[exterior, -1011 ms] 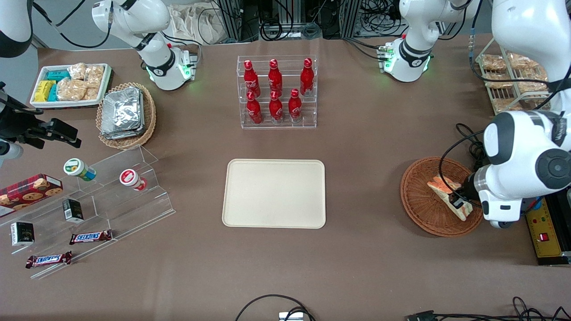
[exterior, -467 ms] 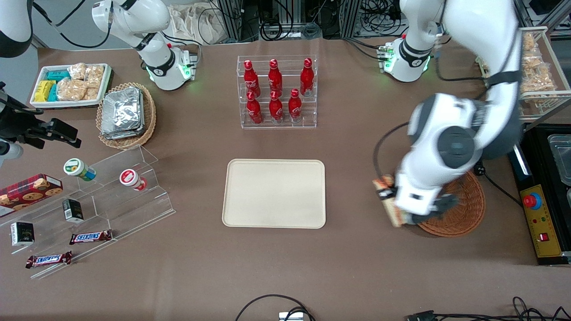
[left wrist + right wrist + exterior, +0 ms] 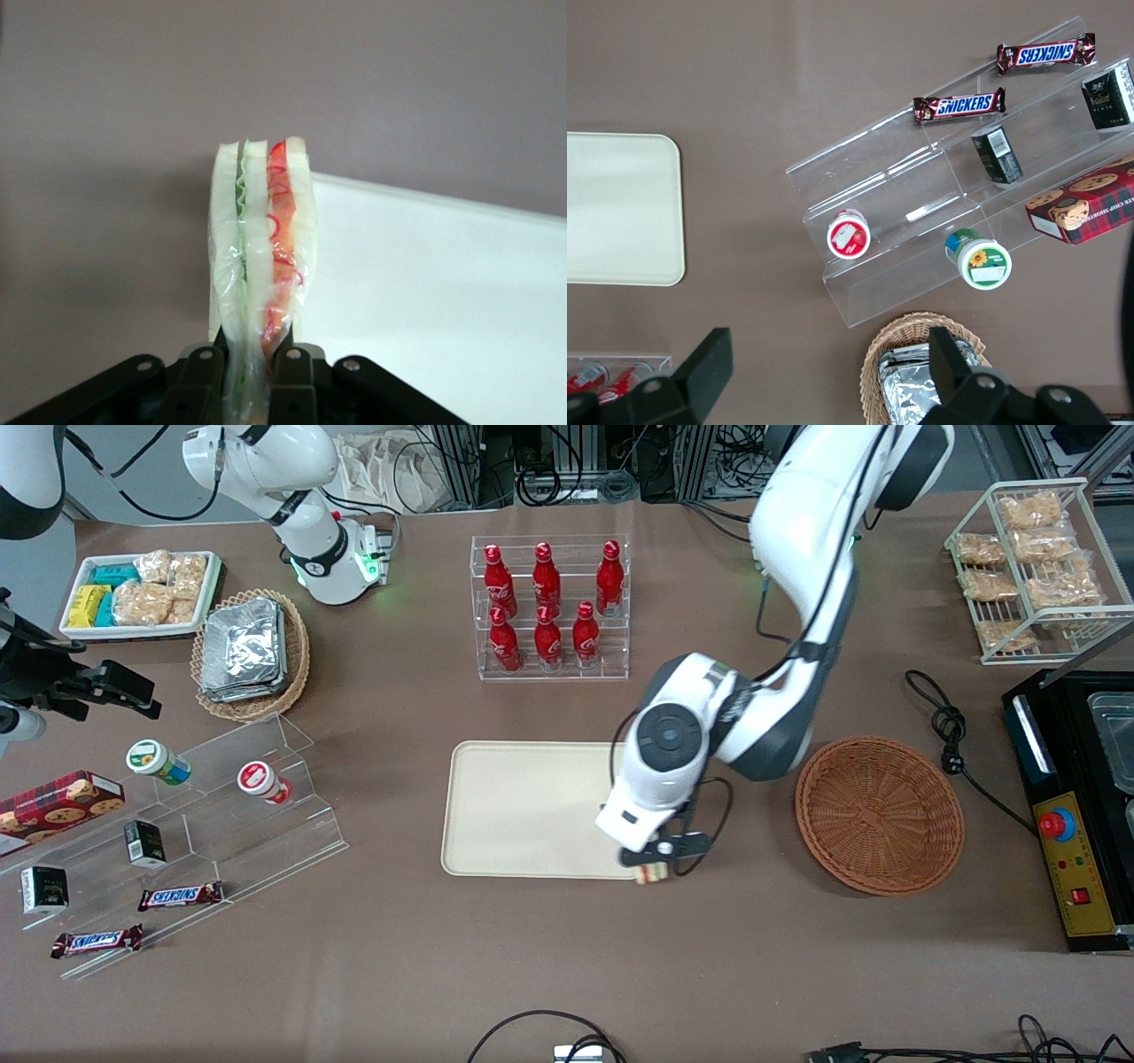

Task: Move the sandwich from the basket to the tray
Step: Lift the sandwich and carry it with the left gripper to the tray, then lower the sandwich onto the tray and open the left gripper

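Note:
My left gripper (image 3: 654, 865) hangs over the tray's corner that is nearest the front camera and the basket, shut on the sandwich (image 3: 650, 874). Only a small bit of the sandwich peeks out under the wrist there. In the left wrist view the wrapped sandwich (image 3: 260, 257) stands on edge between the fingers (image 3: 200, 381), white bread with green and red filling, held above the tray's edge. The cream tray (image 3: 523, 806) lies flat at mid-table and shows pale in the wrist view as tray (image 3: 443, 301). The reddish-brown wicker basket (image 3: 879, 813) sits toward the working arm's end, with nothing in it.
An acrylic rack of red bottles (image 3: 549, 607) stands farther from the front camera than the tray. A black cable (image 3: 952, 731) and a control box (image 3: 1076, 868) lie beside the basket. A wire rack of snack packets (image 3: 1032, 567) stands at the working arm's end. An acrylic step shelf with snacks (image 3: 177, 824) lies toward the parked arm's end.
The gripper has carried the sandwich up out of the basket and sideways to the tray's near corner. The basket now lies bare.

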{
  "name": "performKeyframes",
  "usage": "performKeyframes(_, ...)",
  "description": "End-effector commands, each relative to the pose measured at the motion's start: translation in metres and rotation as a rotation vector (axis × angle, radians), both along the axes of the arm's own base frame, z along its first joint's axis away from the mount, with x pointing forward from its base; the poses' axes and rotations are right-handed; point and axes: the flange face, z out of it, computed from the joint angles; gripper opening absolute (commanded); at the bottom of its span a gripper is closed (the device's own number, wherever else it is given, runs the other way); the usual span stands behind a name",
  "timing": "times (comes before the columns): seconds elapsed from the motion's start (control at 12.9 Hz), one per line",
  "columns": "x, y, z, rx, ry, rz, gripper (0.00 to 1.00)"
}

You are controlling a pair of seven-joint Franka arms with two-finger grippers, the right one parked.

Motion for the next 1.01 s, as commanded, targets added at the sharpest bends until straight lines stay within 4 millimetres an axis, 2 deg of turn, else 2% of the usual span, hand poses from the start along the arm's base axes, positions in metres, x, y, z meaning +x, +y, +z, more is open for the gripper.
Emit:
performKeyframes(0.0,-0.006,-0.017,-0.028,-0.009,0.044,-0.08,0.0)
performKeyframes(0.16,-0.019,-0.033,-0.049,-0.025,0.081,-0.146,0.0)
performKeyframes(0.23,-0.021,-0.034,-0.061,-0.019,0.096,-0.159,0.07)
performKeyframes(0.31,-0.023,-0.034,-0.071,-0.016,0.109,-0.157,0.24)
performKeyframes(0.39,-0.024,-0.035,-0.078,-0.014,0.119,-0.152,0.49)
performKeyframes(0.47,-0.024,-0.035,-0.078,-0.012,0.118,-0.151,0.92)
performKeyframes(0.54,-0.023,-0.032,-0.073,-0.005,0.117,-0.152,1.0)
performKeyframes(0.78,-0.025,-0.03,-0.052,0.007,0.126,-0.151,1.0)
performKeyframes(0.93,-0.02,-0.024,-0.02,-0.006,0.105,-0.141,1.0)
